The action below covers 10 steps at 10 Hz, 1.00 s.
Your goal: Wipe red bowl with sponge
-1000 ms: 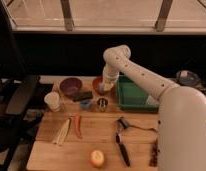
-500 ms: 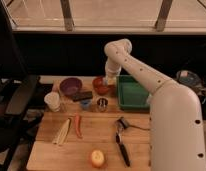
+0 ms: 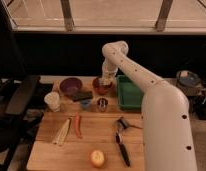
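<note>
- Nearest the camera, a round yellow-orange fruit [image 3: 97, 158] lies at the front edge of the light wooden tabletop [image 3: 98, 137].
- Just right of it a black-handled kitchen tool [image 3: 121, 141] lies lengthwise, its metal head pointing away.
- To the left, a thin red chilli pepper [image 3: 77, 125] and a pale yellowish corn-like piece [image 3: 62, 132] lie side by side.
- Farther back, a white paper cup [image 3: 52, 101] stands near the left edge; a small blue cup [image 3: 85, 104] and a small shiny metal cup [image 3: 102, 104] stand near the middle.
- A flat dark rectangular block [image 3: 82, 96] lies just behind the blue cup.
- A green rectangular plastic tray [image 3: 128, 92] sits on the right.
- At the back, a round purple bowl [image 3: 70, 86] sits left of the small round orange-red bowl [image 3: 101, 86].
- The white arm's gripper [image 3: 105, 80] reaches down into the red bowl; its claw is shut, whether pinching something cannot be told, and the sponge cannot be made out.
</note>
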Each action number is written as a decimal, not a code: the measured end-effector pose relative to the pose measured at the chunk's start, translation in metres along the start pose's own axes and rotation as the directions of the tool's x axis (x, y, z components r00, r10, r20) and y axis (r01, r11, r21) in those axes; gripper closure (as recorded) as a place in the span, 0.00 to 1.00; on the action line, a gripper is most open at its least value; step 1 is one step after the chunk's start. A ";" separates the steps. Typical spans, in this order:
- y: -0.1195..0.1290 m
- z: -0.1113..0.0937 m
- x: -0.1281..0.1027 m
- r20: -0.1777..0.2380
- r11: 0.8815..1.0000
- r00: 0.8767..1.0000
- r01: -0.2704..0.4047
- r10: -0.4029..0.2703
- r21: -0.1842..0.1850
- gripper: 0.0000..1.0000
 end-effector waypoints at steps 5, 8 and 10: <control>0.051 0.005 0.001 0.009 0.997 0.999 -0.048 0.048 -0.053 1.00; 0.053 -0.012 0.033 -0.051 0.995 0.995 -0.093 0.091 -0.042 1.00; 0.038 -0.017 0.044 -0.077 0.995 0.993 -0.089 0.086 -0.035 1.00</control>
